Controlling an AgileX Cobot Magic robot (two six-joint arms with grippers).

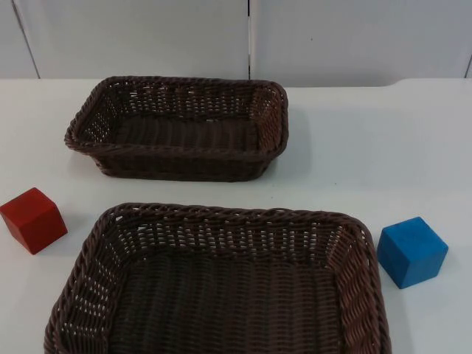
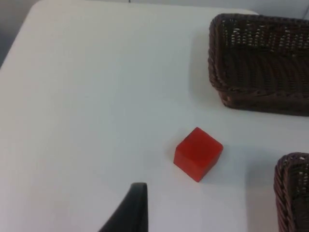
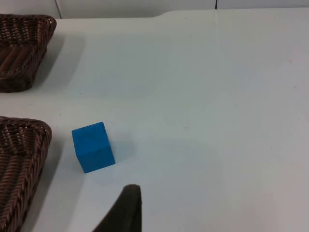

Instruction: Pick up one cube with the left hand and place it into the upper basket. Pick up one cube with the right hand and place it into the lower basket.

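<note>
A plain red cube [image 1: 33, 219] sits on the white table [image 1: 369, 147] left of the lower basket [image 1: 221, 221], a matte blue cube [image 1: 411, 251] to its right. Both dark woven baskets, upper basket [image 1: 177, 88] included, hold nothing. The left gripper [image 2: 130, 212] hangs above near the red cube, the right gripper [image 3: 123, 210] near the blue; whether either is spread or pressed together I cannot tell.

White bench [image 1: 354, 140] carries far basket [image 1: 177, 156], near basket [image 1: 221, 221], red cube [image 1: 33, 220] left, blue cube [image 1: 411, 251] right
</note>
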